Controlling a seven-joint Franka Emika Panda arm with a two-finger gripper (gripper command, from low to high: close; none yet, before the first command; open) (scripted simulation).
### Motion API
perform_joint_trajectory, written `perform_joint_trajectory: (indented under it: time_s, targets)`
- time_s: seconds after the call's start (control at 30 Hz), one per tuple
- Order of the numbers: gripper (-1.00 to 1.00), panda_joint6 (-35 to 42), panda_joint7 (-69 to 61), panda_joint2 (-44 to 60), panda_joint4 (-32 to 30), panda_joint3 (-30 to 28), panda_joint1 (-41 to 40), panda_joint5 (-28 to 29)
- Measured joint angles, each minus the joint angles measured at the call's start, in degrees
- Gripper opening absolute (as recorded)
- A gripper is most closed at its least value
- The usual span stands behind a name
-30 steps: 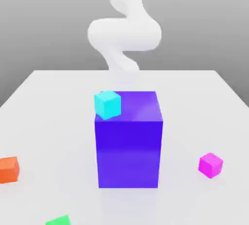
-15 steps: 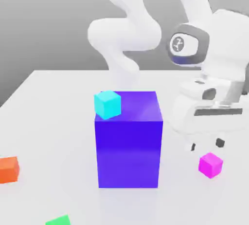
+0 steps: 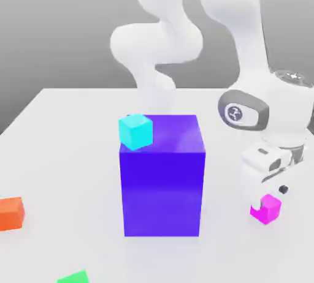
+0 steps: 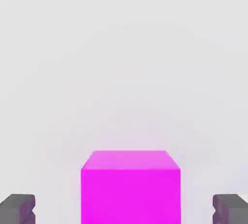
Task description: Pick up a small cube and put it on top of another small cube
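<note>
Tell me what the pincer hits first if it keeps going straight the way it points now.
Probably the white table. The open pincer points down at the small magenta-pink cube, whose sides lie between the dark fingertips, clear of both. How far above the table they hang is unclear.

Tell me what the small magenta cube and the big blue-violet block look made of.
Small magenta cube: flat, even colour, matte, crisp edges; looks like plastic, though a render leaves it open. Big blue-violet block: the same plain solid look, with a faint sheen on top.
</note>
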State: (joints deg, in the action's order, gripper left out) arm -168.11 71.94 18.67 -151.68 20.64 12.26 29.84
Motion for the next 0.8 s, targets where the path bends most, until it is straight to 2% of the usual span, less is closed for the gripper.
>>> perform_joint_trajectory:
  time_s: [0.07,0.1,0.33,0.63,0.8]
  targets:
    - [0.0,-1.3,2.3,2.1,0.6,-3.6,2.9,3.1]
    - [-1.0,-1.7,3.0,2.7,0.8,-4.7,3.8,3.9]
    - [-1.0,-1.8,2.9,2.6,0.8,-4.7,3.9,3.8]
    - [-1.0,3.7,-7.2,-6.1,-1.9,8.1,-6.0,-9.6]
    - [-1.0,7.3,-11.3,-10.2,-2.4,10.7,-8.8,-16.4]
